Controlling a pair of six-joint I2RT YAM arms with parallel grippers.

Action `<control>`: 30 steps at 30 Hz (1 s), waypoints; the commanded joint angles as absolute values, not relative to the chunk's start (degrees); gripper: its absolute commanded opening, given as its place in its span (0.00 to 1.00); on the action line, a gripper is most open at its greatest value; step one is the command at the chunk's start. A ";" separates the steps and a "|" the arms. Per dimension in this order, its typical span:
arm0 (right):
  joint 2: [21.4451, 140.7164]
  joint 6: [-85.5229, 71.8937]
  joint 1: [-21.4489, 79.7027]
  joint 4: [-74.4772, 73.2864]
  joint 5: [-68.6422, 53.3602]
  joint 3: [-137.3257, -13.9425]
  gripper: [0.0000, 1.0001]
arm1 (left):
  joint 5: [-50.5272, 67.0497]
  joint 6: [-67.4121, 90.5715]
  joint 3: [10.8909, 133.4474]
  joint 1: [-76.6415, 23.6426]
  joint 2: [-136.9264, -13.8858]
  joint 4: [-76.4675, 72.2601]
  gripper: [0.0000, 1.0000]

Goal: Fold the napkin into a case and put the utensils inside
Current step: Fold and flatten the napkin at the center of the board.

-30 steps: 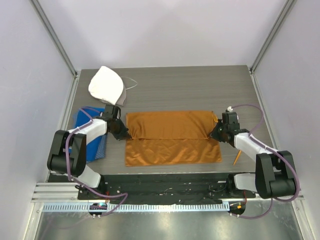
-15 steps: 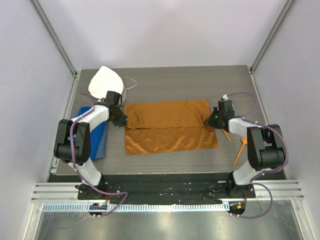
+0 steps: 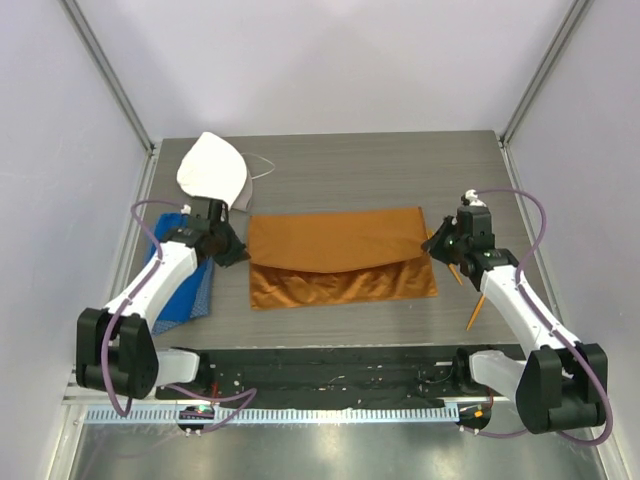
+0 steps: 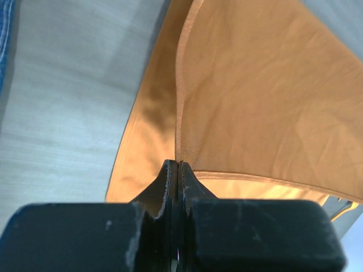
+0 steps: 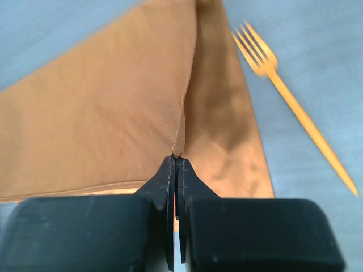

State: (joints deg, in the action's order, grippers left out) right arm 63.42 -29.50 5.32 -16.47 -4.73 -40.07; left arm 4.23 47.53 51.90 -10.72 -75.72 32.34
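The rust-orange napkin (image 3: 340,285) lies at the table's middle, with its upper layer (image 3: 335,240) held up and stretched between both grippers. My left gripper (image 3: 240,253) is shut on that layer's left corner, seen in the left wrist view (image 4: 178,164) with the cloth (image 4: 255,96) fanning out beyond it. My right gripper (image 3: 432,247) is shut on the right corner (image 5: 174,158). The orange fork (image 5: 283,93) lies just right of the napkin, partly under my right arm (image 3: 453,272). Another thin orange utensil (image 3: 474,312) lies nearer; its head is hidden.
A white rounded cloth cap (image 3: 213,170) sits at the far left. A blue towel (image 3: 190,292) lies at the left edge under my left arm. The grey table (image 3: 360,170) has a frame post at each far corner.
Both grippers, holding the napkin's corners, carried the upper layer toward the far side, then back a little and higher. The layer now hangs taut between them over the lower part.
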 commanded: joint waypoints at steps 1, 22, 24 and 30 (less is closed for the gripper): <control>62.14 -31.02 5.10 -24.77 -1.50 -36.57 0.01 | 5.71 48.42 48.00 -10.81 -70.94 34.28 0.00; 60.65 -38.23 5.01 -29.69 5.45 -33.92 0.01 | 8.09 50.80 38.06 -11.51 -67.07 34.01 0.00; 58.37 -39.11 5.01 -30.84 5.71 -34.45 0.01 | 8.87 51.41 37.62 -11.86 -64.44 34.63 0.00; 55.55 -40.08 5.10 -32.78 8.87 -33.93 0.01 | 9.23 53.09 35.51 -13.27 -62.40 34.28 0.00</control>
State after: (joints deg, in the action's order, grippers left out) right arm 56.95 -38.15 5.23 -31.05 4.82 -32.18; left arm 8.54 51.77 37.43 -12.23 -63.29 33.74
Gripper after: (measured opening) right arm 0.029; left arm 0.010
